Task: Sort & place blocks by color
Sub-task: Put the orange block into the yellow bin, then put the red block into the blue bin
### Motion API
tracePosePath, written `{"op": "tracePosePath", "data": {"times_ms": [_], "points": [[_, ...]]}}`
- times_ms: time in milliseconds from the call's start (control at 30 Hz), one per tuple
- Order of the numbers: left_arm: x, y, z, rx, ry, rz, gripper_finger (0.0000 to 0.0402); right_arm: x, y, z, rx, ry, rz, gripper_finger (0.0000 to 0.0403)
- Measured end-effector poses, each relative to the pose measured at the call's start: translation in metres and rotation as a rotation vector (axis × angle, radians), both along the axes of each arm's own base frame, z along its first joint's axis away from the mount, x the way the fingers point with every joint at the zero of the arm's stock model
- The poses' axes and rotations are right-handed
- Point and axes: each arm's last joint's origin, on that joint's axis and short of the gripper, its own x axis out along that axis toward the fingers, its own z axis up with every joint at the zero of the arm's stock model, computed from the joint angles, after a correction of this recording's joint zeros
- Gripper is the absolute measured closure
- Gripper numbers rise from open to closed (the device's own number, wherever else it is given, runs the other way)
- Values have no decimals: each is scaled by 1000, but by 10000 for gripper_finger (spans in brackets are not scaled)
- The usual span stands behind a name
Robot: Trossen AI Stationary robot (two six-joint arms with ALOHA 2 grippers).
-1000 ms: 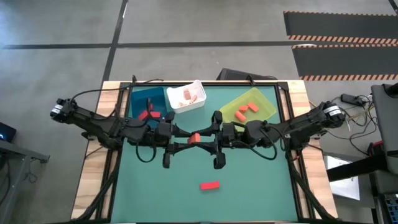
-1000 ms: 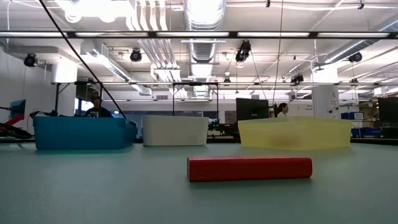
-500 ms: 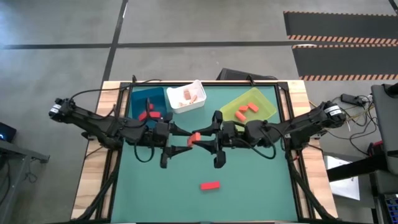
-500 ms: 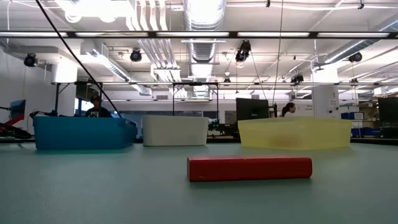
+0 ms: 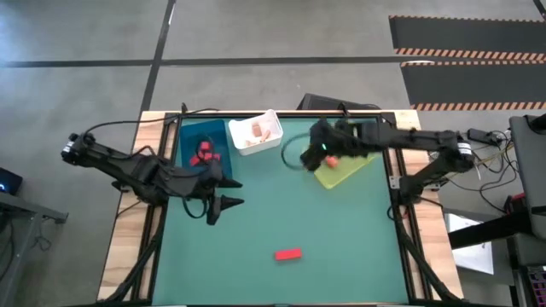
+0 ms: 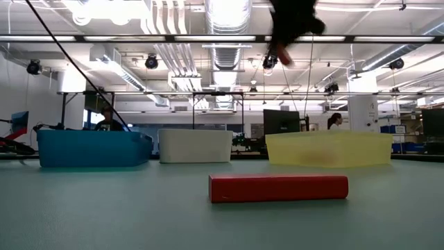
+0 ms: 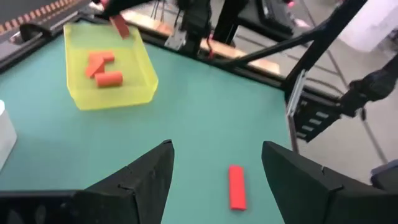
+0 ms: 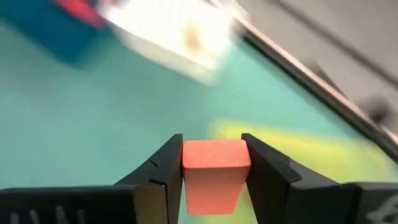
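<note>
My right gripper (image 5: 327,158) is shut on an orange block (image 8: 214,168) above the left end of the yellow-green bin (image 5: 357,158); the low view shows it high up (image 6: 283,55). The left wrist view shows several orange blocks (image 7: 101,67) in that bin. A red bar (image 5: 288,254) lies flat on the mat near the front (image 6: 277,187). Red blocks (image 5: 203,152) sit in the blue bin, tan ones (image 5: 256,130) in the white bin. My left gripper (image 5: 235,192) hangs open left of centre, holding nothing. My right gripper pinches the orange block by two opposite sides (image 8: 186,163) between its two fingers. The fingers slant downward, coming from the table's right side. The block is lifted clear, above the yellow-green bin's left end.
The blue bin (image 5: 189,136), white bin (image 5: 271,147) and yellow-green bin stand in a row along the far edge. Green mat lies bare between the arms and around the red bar. Wooden table borders and cables run along both sides.
Both grippers met at the orange block over the table's centre. My left gripper has opened, let go and drawn back toward the left. My right gripper has swung quickly toward the far right with the block, tipping downward, to above the yellow-green bin.
</note>
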Motion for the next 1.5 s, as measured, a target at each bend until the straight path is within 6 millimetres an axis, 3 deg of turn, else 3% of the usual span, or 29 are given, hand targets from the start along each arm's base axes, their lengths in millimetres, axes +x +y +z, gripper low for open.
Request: {"op": "tracePosePath", "data": {"times_ms": [200,400,567,767,867,1000,1167,1333,1500], "points": [[11,-4,-24,-77,41,43,174,-28,-72,-42,198,287,-241,280],[22,-8,-42,-159,74,91,173,-54,-116,-88,347,402,-370,280],[28,-11,-50,-168,104,106,173,-70,-128,-127,384,481,-396,280],[36,-13,-51,-182,79,105,173,-78,-123,-169,424,501,-381,280],[41,-15,-51,-212,55,113,173,-82,-121,-181,418,524,-379,267],[50,-19,-51,-232,18,109,173,-84,-120,-186,409,529,-368,205],[58,-22,-56,-266,9,122,173,-82,-121,-177,393,506,-355,148],[68,-25,-69,-298,53,146,173,-76,-111,-146,352,391,-321,137],[79,-30,-87,-301,116,146,173,-74,-82,-105,295,218,-257,151]]}}
